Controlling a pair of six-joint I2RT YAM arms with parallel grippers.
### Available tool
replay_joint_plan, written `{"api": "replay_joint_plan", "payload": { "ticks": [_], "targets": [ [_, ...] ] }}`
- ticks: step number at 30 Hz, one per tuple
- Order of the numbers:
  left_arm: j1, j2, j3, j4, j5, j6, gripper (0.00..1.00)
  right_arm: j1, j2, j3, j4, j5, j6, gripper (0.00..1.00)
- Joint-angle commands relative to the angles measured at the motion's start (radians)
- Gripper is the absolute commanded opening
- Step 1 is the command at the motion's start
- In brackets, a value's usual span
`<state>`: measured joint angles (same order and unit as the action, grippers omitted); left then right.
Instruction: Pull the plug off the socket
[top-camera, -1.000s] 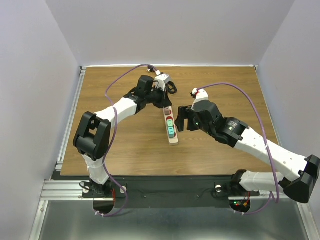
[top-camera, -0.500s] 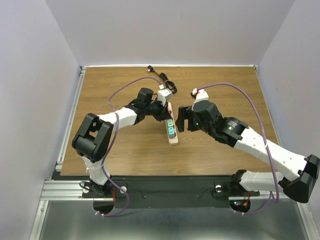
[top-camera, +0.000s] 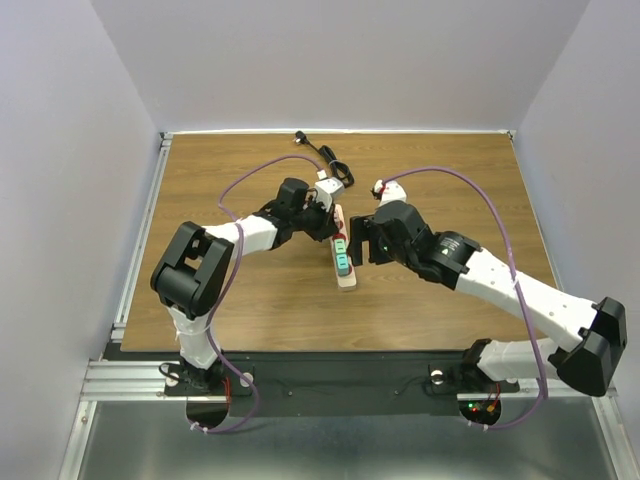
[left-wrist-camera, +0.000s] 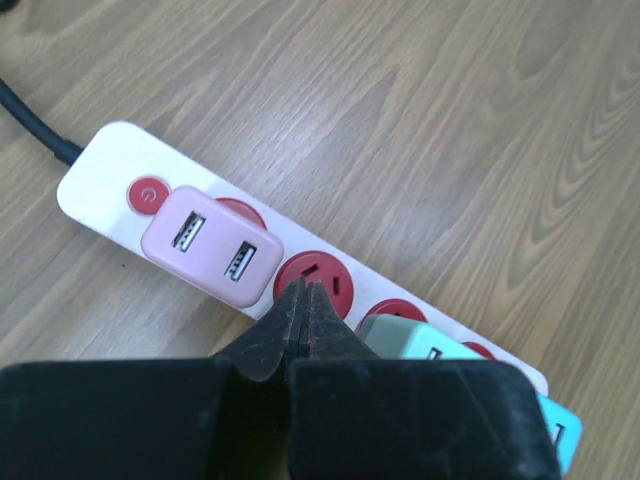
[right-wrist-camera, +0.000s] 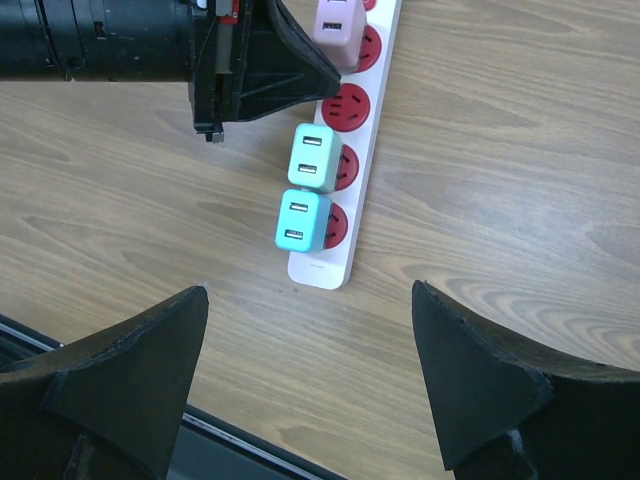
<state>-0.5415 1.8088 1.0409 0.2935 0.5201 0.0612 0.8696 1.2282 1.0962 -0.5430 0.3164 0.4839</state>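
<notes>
Socket lies mid-table, one strip with four red outlets. Three are filled: one pink plug, one mint plug, one cyan plug. At the bare outlet the left gripper is pinched shut, holding nothing. Over the strip's near end the right gripper gapes wide, empty.

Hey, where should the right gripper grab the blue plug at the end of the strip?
Pinch the blue plug by its two flat side faces, across the width of the strip, coming straight down from above. It stands upright as a boxy block, and the green plug crowds its far face, leaving little room there.
</notes>
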Motion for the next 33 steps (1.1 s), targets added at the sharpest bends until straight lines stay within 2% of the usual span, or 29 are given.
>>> {"api": "replay_joint_plan", "payload": {
  "ticks": [1, 11, 26, 33],
  "targets": [
    [-0.002, 0.012, 0.015, -0.028, -0.013, 0.049, 0.00, -0.007, 0.031, 0.033, 0.009, -0.013, -0.007, 0.87],
    [-0.006, 0.040, -0.005, -0.022, 0.014, 0.029, 0.00, -0.009, 0.206, 0.053, 0.018, -0.057, -0.044, 0.86],
    [-0.029, 0.087, -0.007, -0.054, -0.034, 0.017, 0.00, -0.007, 0.389, 0.070, 0.135, -0.128, -0.067, 0.82],
    [-0.035, 0.098, -0.005, -0.070, -0.043, 0.023, 0.00, -0.007, 0.418, 0.080, 0.146, -0.074, -0.057, 0.70]
  ]
}}
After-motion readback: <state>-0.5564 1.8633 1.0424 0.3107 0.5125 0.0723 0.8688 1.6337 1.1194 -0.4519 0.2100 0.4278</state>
